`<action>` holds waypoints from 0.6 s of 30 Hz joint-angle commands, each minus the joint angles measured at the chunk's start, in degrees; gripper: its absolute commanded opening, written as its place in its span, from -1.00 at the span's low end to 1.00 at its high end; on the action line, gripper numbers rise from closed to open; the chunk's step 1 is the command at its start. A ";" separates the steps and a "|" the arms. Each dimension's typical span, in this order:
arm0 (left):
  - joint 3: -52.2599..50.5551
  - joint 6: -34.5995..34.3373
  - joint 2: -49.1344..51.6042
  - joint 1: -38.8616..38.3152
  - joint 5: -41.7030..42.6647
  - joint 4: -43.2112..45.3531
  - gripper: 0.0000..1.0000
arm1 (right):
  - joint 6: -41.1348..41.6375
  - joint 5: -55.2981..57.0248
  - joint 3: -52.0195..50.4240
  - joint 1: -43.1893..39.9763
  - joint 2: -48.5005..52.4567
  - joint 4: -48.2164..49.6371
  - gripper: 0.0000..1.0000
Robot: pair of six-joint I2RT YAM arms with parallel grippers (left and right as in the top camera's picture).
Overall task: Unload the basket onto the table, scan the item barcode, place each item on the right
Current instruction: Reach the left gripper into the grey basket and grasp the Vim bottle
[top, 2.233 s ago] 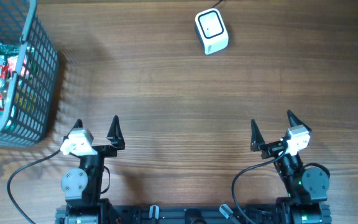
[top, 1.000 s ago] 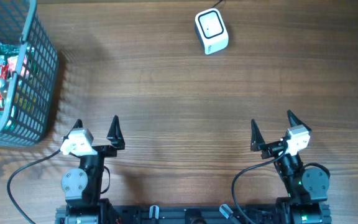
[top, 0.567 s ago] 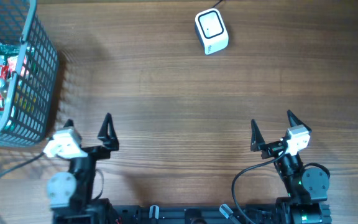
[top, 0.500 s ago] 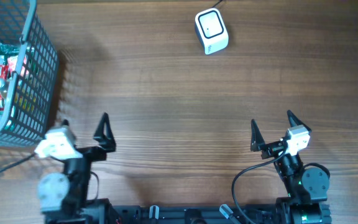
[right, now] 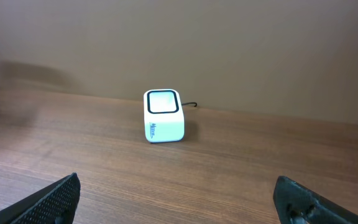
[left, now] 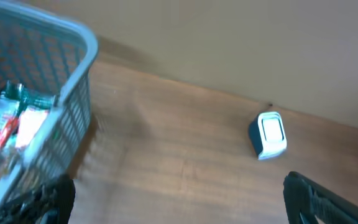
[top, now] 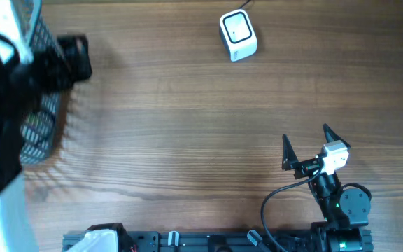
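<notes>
Scanner (top: 238,35), one; basket (left: 78,93), one; left tool (left: 179,196), right tool (top: 306,136), both spread.

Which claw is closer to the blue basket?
Left. The left claw is right beside the basket, open and empty. The right claw is far away on the other side, near its own base.

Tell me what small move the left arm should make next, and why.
Probably swing the left gripper further left, until it sits over the open top of the basket. Its jaws are open and empty and aimed at bare table between basket and scanner. The packaged items lie inside the basket, off to the side.
</notes>
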 commanded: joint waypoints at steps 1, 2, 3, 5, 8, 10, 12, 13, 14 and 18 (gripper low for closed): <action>1.92 1.36 2.64 -0.20 -3.91 4.48 1.00 | -0.68 -0.55 -0.07 0.13 -0.31 0.17 0.99; 1.92 1.33 2.82 -0.04 -7.26 5.33 1.00 | -0.70 -0.55 -0.07 0.13 -0.31 0.17 1.00; 1.92 1.33 2.89 0.44 -11.91 5.68 1.00 | -0.68 -0.55 -0.07 0.13 -0.31 0.17 0.99; 1.88 1.29 2.89 2.23 -19.52 4.85 1.00 | -0.66 -0.55 -0.07 0.13 -0.31 0.17 0.99; 1.88 1.07 2.99 7.45 -21.14 2.19 1.00 | -0.70 -0.55 -0.07 0.13 -0.31 0.17 0.99; 1.86 1.05 3.34 12.87 -21.14 0.42 1.00 | -0.70 -0.55 -0.07 0.13 -0.31 0.17 0.99; 1.86 1.09 4.37 18.01 -20.92 -0.46 1.00 | -0.68 -0.55 -0.07 0.13 -0.31 0.17 1.00; 1.86 1.09 4.94 19.96 -20.68 -0.74 1.00 | -0.70 -0.55 -0.07 0.13 -0.31 0.17 1.00; 1.84 1.07 5.68 21.90 -20.22 -1.09 1.00 | -0.68 -0.55 -0.07 0.13 -0.31 0.17 0.99; 1.75 1.14 11.52 29.92 -14.97 -1.84 1.00 | -0.70 -0.55 -0.07 0.13 -0.31 0.17 1.00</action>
